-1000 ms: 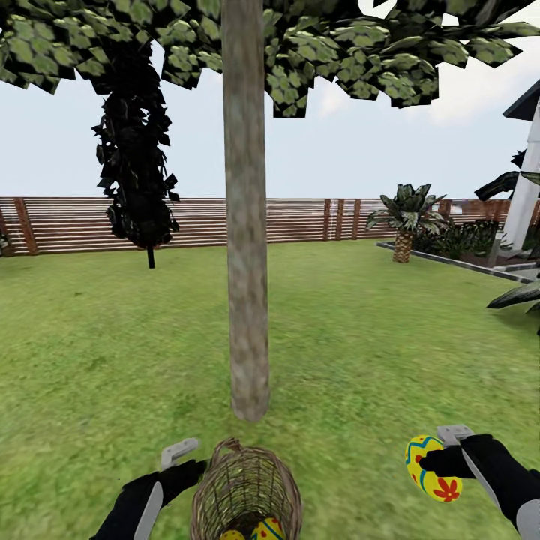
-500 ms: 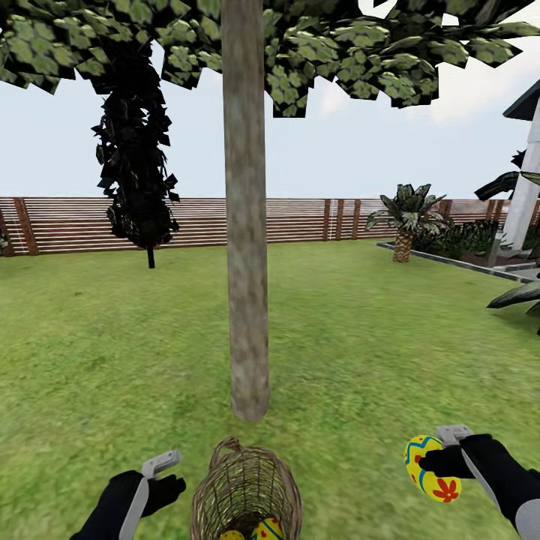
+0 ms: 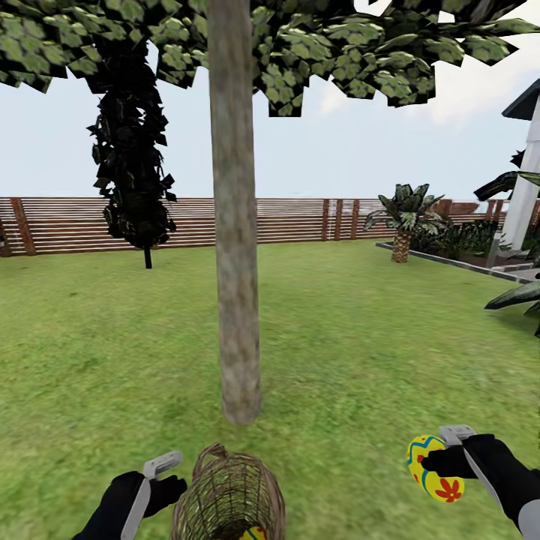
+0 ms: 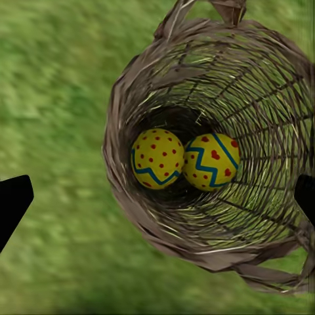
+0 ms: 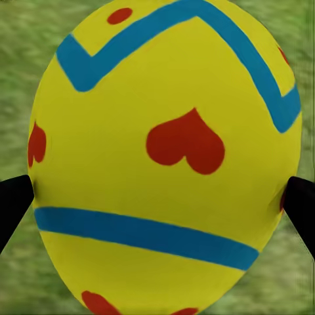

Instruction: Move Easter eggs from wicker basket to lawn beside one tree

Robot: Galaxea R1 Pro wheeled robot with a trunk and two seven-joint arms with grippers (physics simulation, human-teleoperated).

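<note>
Two Easter eggs (image 4: 186, 159) lay side by side at the bottom of the wicker basket (image 3: 227, 491), a pair the left wrist view showed whole while the head view caught just one top at the basket's mouth. The basket stood on the lawn (image 3: 360, 337) near the foot of the tree (image 3: 234, 225). The left gripper (image 3: 166, 474) hung spread and empty just beside the basket, and the right gripper (image 3: 442, 459) pinched the third egg (image 3: 433, 468) above the grass, its fingertips (image 5: 13, 203) pressing both flanks.

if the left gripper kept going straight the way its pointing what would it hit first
Probably the basket: the left gripper looks into its open mouth, so it would pass the rim and reach the two eggs inside, though depth is unclear.
</note>
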